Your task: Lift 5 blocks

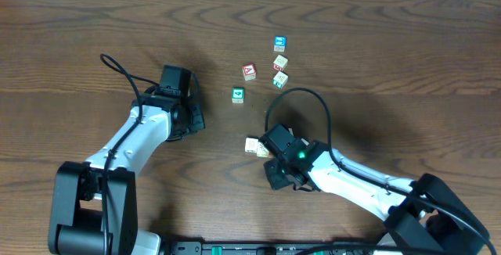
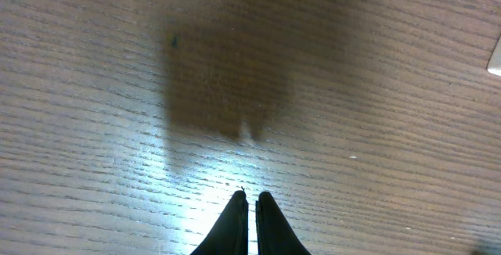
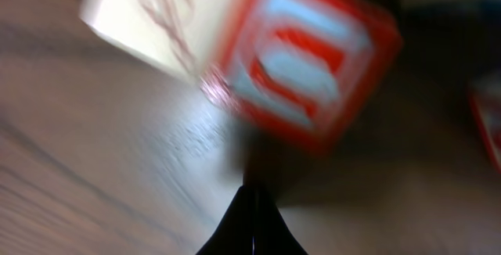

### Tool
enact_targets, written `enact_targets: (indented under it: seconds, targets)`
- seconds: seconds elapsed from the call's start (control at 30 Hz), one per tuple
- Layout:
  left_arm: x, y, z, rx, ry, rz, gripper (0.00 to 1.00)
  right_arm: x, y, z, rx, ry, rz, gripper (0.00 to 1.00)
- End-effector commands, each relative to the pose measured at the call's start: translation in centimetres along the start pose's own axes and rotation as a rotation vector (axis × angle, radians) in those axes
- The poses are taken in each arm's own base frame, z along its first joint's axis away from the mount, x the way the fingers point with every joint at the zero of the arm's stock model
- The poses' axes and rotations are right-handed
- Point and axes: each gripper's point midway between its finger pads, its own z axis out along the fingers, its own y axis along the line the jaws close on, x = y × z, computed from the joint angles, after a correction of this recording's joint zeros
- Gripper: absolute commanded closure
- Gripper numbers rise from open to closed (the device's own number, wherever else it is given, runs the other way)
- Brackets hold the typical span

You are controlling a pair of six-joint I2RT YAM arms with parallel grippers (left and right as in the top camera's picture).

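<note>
From overhead, your right hand point(image 1: 268, 149) sits against a pair of pale blocks point(image 1: 254, 145) near the middle of the worktop point(image 1: 391, 44). Two pale cubes point(image 1: 280, 62) lie farther off, and your left hand point(image 1: 192, 116) rests well to the left. The left wrist view shows that hand pinched shut on nothing over bare wood. In the blurred right wrist view the right hand is likewise closed and empty, its tip just under the red-outlined block point(image 3: 309, 71) beside a cream block point(image 3: 141, 20). You should probably spread the fingers first and straddle one cube squarely so its neighbours aren't nudged.
</note>
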Motion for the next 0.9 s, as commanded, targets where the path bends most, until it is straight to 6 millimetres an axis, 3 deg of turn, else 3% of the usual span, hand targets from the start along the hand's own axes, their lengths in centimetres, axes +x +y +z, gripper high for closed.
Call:
enact_targets:
  seconds: [0.0, 0.1, 0.37, 0.87]
  targets:
    - [-0.5, -0.1, -0.6, 0.006, -0.019, -0.012, 0.92, 1.1, -1.7, -0.5, 0.091, 0.006, 0.072, 0.99]
    - [-0.5, -0.1, -0.6, 0.006, -0.019, -0.012, 0.93, 0.7, -3.7, -2.0, 0.19, -0.047, 0.129, 0.99]
    - [-0.5, -0.1, -0.6, 0.005, -0.016, -0.012, 0.93, -2.4, -2.7, -2.3, 0.129, -0.161, 0.058, 0.99]
    - [-0.3, 0.0, -0.6, 0.002, -0.009, -0.012, 0.93, -6.4, -5.9, -2.9, 0.105, -0.261, 0.123, 0.99]
